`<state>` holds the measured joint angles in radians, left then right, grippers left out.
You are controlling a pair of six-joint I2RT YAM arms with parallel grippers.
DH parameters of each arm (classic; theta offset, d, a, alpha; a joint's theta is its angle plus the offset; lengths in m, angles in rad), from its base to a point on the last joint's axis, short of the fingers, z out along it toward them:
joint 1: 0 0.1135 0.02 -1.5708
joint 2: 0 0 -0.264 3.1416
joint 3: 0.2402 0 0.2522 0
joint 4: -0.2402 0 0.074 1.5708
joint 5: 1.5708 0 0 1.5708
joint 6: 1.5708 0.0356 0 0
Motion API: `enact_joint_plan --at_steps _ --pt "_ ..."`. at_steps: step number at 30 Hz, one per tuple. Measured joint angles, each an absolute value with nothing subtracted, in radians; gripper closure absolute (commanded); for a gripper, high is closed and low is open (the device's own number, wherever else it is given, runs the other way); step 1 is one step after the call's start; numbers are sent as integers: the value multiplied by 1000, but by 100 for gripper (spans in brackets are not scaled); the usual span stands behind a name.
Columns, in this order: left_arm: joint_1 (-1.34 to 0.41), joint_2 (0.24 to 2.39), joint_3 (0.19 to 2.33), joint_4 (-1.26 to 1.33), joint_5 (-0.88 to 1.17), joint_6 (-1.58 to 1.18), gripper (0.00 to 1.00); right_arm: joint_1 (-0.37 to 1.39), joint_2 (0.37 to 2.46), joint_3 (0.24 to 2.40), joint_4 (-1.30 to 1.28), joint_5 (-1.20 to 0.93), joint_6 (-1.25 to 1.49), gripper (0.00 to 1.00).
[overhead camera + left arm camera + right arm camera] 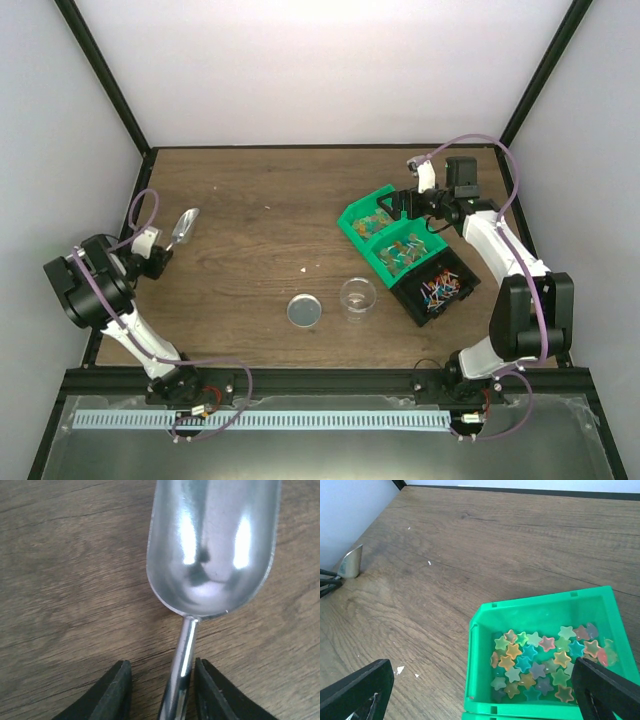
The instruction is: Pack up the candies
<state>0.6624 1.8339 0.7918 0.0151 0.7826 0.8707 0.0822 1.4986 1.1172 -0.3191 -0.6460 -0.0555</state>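
Observation:
The candies [440, 290], tiny red, blue, orange and white sweets, lie in a black bin at the right. A clear cup [358, 297] stands empty in front of the bins. A metal scoop [185, 228] lies on the table at the far left, and its bowl [212, 545] fills the left wrist view. My left gripper [163, 252] is open around the scoop's handle [182, 670], with the right finger close to it and the left finger apart. My right gripper [405, 203] is open wide and empty above the far green bin [485, 630] of star-shaped sweets [540, 662].
Two green bins [372, 213] adjoin the black bin in a slanted row. A round metal lid [305, 310] lies left of the cup. Small white crumbs [305, 268] dot the wood. Black frame posts and white walls enclose the table. The scoop also shows in the right wrist view [351, 562].

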Motion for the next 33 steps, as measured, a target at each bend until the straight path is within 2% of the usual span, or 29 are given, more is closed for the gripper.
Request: enact_joint_plan --at_steps 9,14,18,21,28,33 --pt "657 1836 812 -58 801 944 96 82 1499 1117 -313 -709 -55 0" --pt "638 1790 802 -142 797 978 96 82 1499 1117 -305 -763 -44 0" --pt "588 1669 791 -226 786 1024 96 82 1499 1118 -302 -805 -21 0" --pt "491 1518 777 -284 754 1066 96 82 1508 1135 -308 -844 3 5" --pt "106 1160 751 -376 643 1069 96 110 1528 1190 -342 -897 42 14" --pt "-140 1116 815 -442 576 1003 96 190 1531 1198 -402 -915 36 18"
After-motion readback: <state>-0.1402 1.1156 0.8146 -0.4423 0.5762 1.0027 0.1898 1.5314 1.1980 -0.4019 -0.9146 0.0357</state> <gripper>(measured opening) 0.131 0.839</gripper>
